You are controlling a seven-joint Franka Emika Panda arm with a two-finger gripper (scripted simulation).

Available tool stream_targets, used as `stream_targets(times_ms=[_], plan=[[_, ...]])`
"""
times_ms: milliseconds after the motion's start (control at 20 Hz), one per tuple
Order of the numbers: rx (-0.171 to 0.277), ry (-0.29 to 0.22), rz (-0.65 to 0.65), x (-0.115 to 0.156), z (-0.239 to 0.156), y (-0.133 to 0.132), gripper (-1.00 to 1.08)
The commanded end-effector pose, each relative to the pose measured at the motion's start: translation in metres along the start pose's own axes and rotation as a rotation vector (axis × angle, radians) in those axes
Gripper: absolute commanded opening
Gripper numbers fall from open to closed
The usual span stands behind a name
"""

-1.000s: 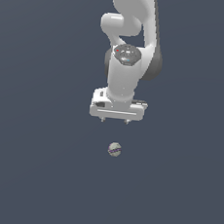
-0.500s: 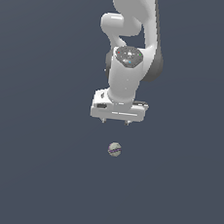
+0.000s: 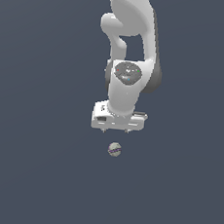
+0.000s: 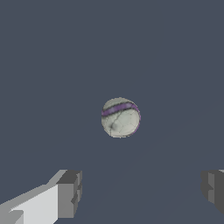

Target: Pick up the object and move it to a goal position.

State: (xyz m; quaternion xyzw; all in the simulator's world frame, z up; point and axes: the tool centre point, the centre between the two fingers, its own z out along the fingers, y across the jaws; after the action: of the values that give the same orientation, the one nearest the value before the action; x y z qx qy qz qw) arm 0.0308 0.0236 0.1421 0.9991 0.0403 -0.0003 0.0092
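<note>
The arm has visibly lowered: gripper [image 3: 116, 129] hovers with jaws spread wide (empty), ball [image 3: 114, 149] lying at its six o'clock, ungrasped.

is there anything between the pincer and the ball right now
Nothing. In both the exterior and wrist views only bare dark ground separates the open pincer from the ball; they are apart.

ball [image 3: 114, 149] lies apparently just below the spread fingers [image 3: 104, 130], apart.
</note>
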Motion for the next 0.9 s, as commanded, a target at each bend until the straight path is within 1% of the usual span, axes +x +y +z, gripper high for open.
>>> stream_targets(times_ms=[0, 400, 850], plan=[[0.004, 0.0, -0.017, 0.01, 0.013, -0.001, 1.0], [0.015, 0.001, -0.059, 0.032, 0.046, -0.004, 1.0], [0.018, 0.001, -0.068, 0.037, 0.055, -0.005, 1.0]])
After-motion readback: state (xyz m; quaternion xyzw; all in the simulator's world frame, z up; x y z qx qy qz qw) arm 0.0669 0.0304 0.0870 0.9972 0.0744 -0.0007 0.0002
